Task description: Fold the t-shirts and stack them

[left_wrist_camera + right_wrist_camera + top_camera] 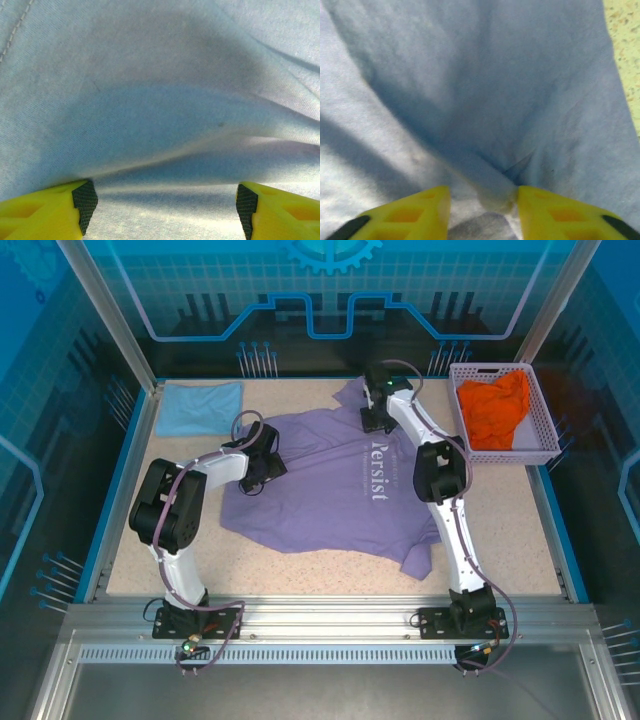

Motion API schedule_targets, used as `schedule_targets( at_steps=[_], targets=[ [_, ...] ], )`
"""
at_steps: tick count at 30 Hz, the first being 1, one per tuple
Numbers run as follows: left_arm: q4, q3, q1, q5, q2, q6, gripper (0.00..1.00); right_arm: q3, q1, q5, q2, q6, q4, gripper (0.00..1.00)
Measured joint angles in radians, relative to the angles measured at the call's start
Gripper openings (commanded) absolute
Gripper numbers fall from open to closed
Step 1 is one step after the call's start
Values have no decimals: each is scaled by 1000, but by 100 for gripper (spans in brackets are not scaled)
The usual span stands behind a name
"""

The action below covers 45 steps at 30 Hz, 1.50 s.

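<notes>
1. Overhead, you see a lavender-purple cloth t-shirt point(320, 500) spread across the middle of the speckled beige table point(300, 570). Its white "Persist" lettering point(378, 472) faces up.
2. From that same high view, a folded light blue cloth t-shirt point(200, 408) lies flat in the far left corner. An orange cloth t-shirt point(497, 412) sits crumpled inside the pale lattice plastic basket point(505, 457) at the far right.
3. The top camera places your left gripper point(262, 475) on the left part of the lavender-purple cloth t-shirt. Your right gripper point(375, 422) is at the shirt's far edge. It cannot tell you how either pair of jaws stands.
4. Your left wrist camera can: the left gripper point(165, 202) is released. Its yellow fingers point(45, 215) stand wide apart, and a low ridge of cloth point(160, 100) runs between them.
5. Your right wrist camera shows the right gripper point(482, 200) closing on the shirt. Its yellow fingers point(420, 215) are drawing close on a bunched fold, and creases point(495, 75) fan out from it. Bare table point(625, 45) shows at the upper right.
</notes>
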Motion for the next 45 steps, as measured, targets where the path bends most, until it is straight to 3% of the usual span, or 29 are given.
schedule_targets(
  at_steps=[6, 10, 15, 27, 36, 39, 41, 43, 45],
  targets=[
    [1, -1, 0, 0, 0, 0, 78, 10, -1, 24, 8, -4, 0, 29],
    [2, -2, 0, 0, 0, 0, 78, 10, -1, 29, 8, -2, 0, 12],
    [12, -11, 0, -2, -4, -3, 77, 17, -5, 46, 8, -8, 4, 1],
    [32, -26, 0, -10, -11, -27, 75, 78, -69, 95, 8, -45, 25, 0],
    [41, -32, 0, -13, -11, -49, 75, 184, -166, 124, 10, -101, 66, 19],
    [42, -32, 0, -14, -11, -52, 75, 193, -185, 146, 10, -102, 90, 46],
    [42, -33, 0, -14, -11, -52, 75, 195, -190, 174, 10, -107, 102, 55],
    [42, -33, 0, -13, -11, -53, 75, 204, -191, 197, 10, -98, 101, 59],
    [42, -34, 0, -13, -13, -53, 75, 223, -195, 196, 10, -67, 89, 52]
  ],
)
